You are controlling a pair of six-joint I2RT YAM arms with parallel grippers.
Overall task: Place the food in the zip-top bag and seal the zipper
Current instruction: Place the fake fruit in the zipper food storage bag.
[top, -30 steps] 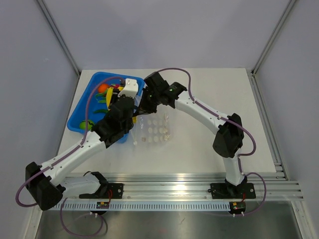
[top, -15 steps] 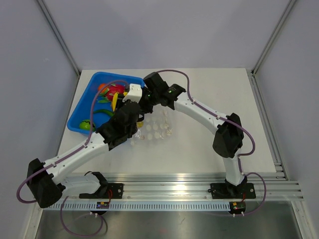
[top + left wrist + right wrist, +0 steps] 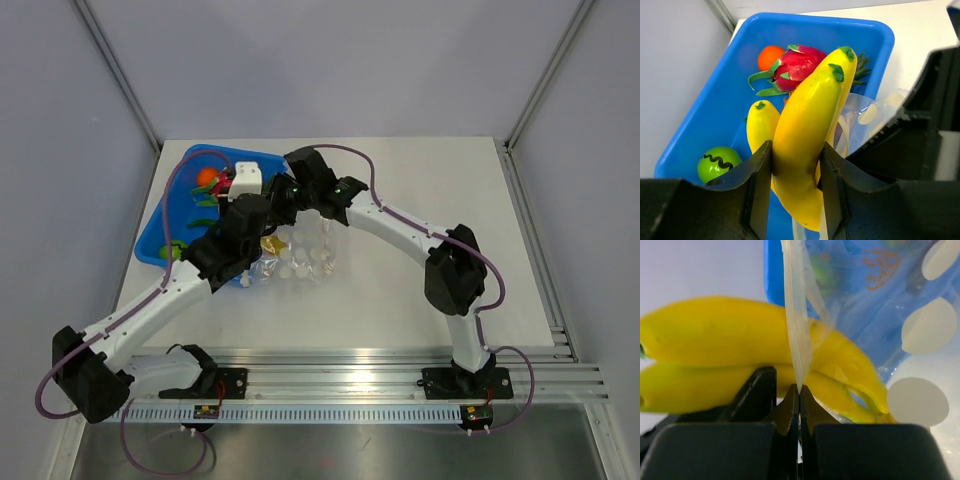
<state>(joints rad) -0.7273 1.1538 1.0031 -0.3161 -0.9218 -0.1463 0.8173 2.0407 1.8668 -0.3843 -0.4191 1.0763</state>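
The left gripper (image 3: 796, 187) is clamping a toy banana bunch (image 3: 807, 120) between its fingers, just beside the lifted edge of the zip-top bag (image 3: 300, 262). The right gripper (image 3: 799, 402) is pinching that clear edge tight, and the bag is lying on the table (image 3: 420, 180) next to the blue bin (image 3: 710, 105).

Setting recorded as a robotics lab test cell. A white table (image 3: 420, 300) is enclosed behind and on both sides by plain grey panels (image 3: 330, 60) held in aluminium struts (image 3: 115, 70). An aluminium rail (image 3: 340, 372) is fixed along the table's near edge, two arm bases (image 3: 205, 385) are bolted to it, and a slotted cable duct (image 3: 330, 412) is mounted just beyond that edge. Purple cables (image 3: 497, 285) are routed along the arms above the table. Toy food (image 3: 797, 65) is kept in a blue bin (image 3: 165, 215) at the table's far-left corner
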